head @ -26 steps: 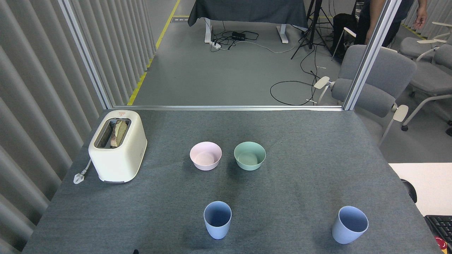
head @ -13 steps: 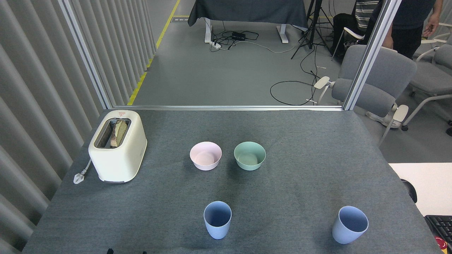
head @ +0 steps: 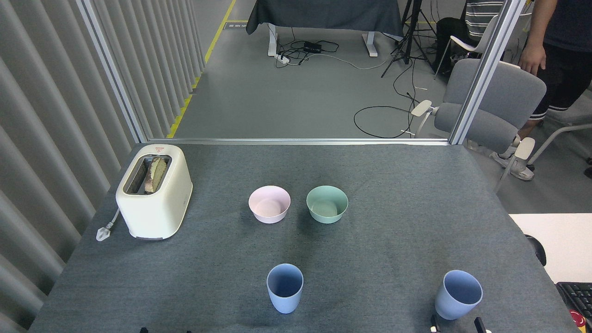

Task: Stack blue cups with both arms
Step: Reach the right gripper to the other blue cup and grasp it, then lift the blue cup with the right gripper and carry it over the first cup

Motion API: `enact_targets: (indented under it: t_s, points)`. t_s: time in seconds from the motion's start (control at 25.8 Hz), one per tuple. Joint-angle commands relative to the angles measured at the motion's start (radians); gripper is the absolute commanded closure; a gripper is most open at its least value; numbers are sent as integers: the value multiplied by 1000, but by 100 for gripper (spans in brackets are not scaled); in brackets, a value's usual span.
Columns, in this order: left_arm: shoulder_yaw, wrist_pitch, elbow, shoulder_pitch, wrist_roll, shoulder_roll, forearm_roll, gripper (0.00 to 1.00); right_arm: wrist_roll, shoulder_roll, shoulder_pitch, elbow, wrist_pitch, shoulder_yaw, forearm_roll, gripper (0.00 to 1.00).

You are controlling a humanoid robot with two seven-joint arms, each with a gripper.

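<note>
Evidently at the outset: nothing is stacked yet. Left to right along the near edge of the table [head: 397,185]: fingertips of the left gripper [head: 164,330] barely enter view, state cannot be told; one blue cup [head: 285,287] upright at mid-edge; second blue cup [head: 458,294] well apart toward the near right corner, with the right gripper [head: 458,326] just below it, fingers apparently spread, holding nothing. Both grasps and the nesting remain.

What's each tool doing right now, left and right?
Left tool: only tips at the bottom edge, cannot be told.
Right tool: only tips show, beside the right blue cup; cannot be told.
</note>
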Motion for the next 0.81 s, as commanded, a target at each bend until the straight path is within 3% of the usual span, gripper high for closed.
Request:
enact_targets:
  t_s: [0.0, 0.77]
  points:
    - [-1, 0, -1, 0, 0, 0, 0, 0, 2, -16, -26, 12, 0, 1, -1, 0]
    - [0, 1, -1, 0, 0, 0, 2, 0, 33, -65, -155, 106, 0, 10, 2, 3]
